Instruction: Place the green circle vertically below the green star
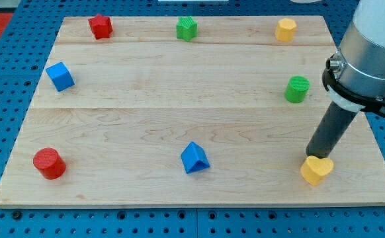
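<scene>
The green circle [297,89] stands near the board's right edge, at mid height. The green star [187,28] sits at the view's top, near the middle. My tip [315,157] is at the lower right, just behind the yellow heart-shaped block [316,170] and touching or nearly touching it. The tip is about a hundred pixels below the green circle and slightly to its right. The rod rises up and to the right into the arm's grey body [374,46].
A red star-like block [100,26] at the top left, a yellow block [286,30] at the top right, a blue cube [60,76] at the left, a red cylinder [49,163] at the bottom left, a blue triangular block [194,158] at the bottom middle. The wooden board [179,99] lies on blue pegboard.
</scene>
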Controlling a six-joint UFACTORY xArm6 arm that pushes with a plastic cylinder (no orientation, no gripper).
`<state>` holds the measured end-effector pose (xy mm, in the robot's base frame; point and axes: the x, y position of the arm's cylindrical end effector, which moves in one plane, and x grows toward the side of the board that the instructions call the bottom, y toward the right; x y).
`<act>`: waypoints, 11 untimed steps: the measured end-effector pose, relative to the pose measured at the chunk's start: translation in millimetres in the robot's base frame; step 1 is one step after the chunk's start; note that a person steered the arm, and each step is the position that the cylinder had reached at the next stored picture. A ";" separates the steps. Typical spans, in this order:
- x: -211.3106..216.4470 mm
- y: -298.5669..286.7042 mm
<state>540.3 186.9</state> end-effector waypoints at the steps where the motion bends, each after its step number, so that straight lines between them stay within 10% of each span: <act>1: -2.1 9.2; 3: -77.9 54.5; 5: -123.2 -65.9; 9: -173.5 2.1; 11: -222.1 -113.7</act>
